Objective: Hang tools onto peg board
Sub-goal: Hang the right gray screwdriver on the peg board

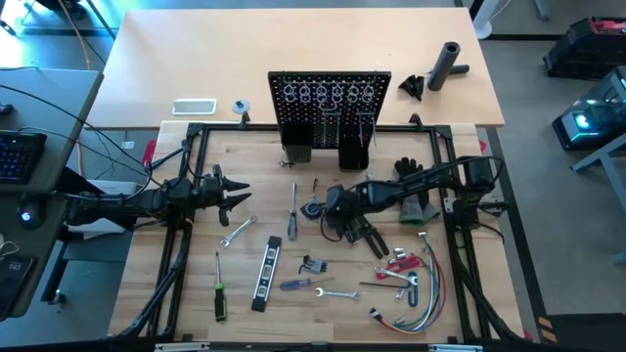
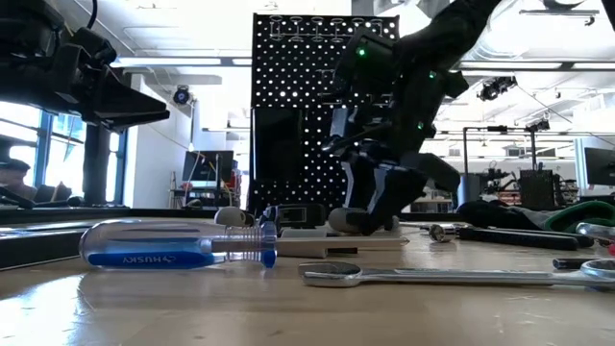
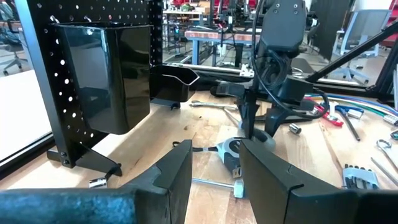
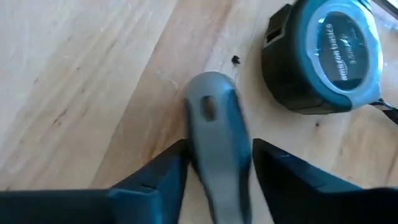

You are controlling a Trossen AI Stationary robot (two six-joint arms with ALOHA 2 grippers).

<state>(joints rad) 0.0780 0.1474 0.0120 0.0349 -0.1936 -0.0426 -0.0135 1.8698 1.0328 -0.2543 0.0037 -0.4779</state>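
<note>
The right tool is down at the counter near its middle, its two dark fingers standing on either side of a grey handle. The fingers sit close beside the handle with thin gaps showing on both sides, so the tool is not clamped on it (partly spread, as far as the right wrist view shows). Just beyond the fingertips lies a tape measure, near the handle's rounded end but apart from it.

The left tool hangs off to the side of the counter, well apart from the right one, its fingers parted with nothing between them. Ahead of it stands the peg board, upright on its base, with two black bins hung on its face and a row of ring hooks along its top.

Between the two tools lie a slim screwdriver and a small wrench. Nearer the front edge, on the left tool's side, are a green-handled screwdriver and a black-and-silver level; a blue-handled screwdriver and a long silver wrench lie between them and the right tool's side, where a bundle of coloured wires rests.
</note>
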